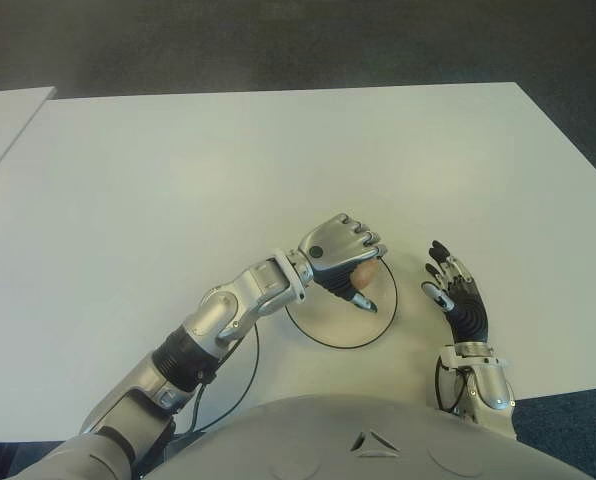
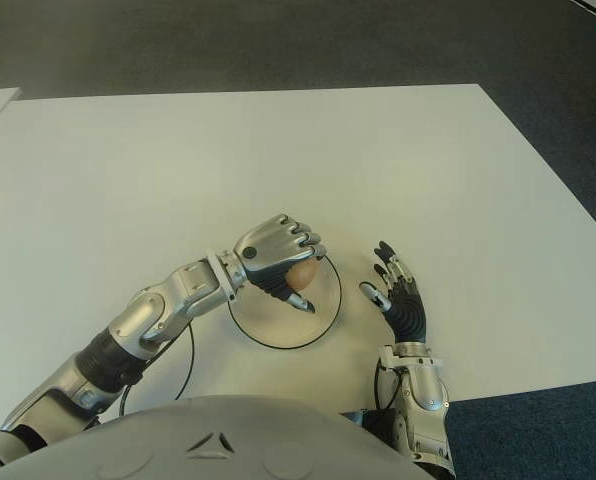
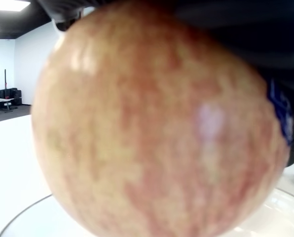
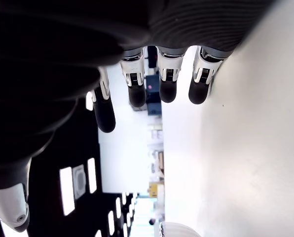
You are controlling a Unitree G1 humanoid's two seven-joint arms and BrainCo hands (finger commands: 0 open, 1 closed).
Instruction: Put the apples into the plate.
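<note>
A reddish-yellow apple (image 1: 364, 272) sits inside my left hand (image 1: 344, 255), whose fingers are curled over it from above. The hand hovers over the white plate (image 1: 323, 325) with a dark rim, near the table's front edge. In the left wrist view the apple (image 3: 157, 128) fills almost the whole picture, with the plate's rim (image 3: 23, 212) just beneath it. My right hand (image 1: 456, 290) shows to the right of the plate with its fingers (image 4: 137, 91) stretched out and nothing in them.
The white table (image 1: 228, 170) stretches far ahead and to both sides. A second white surface (image 1: 3, 115) stands at the far left. Dark carpet (image 1: 278, 40) lies beyond the table. A black cable (image 1: 240, 365) loops beside my left forearm.
</note>
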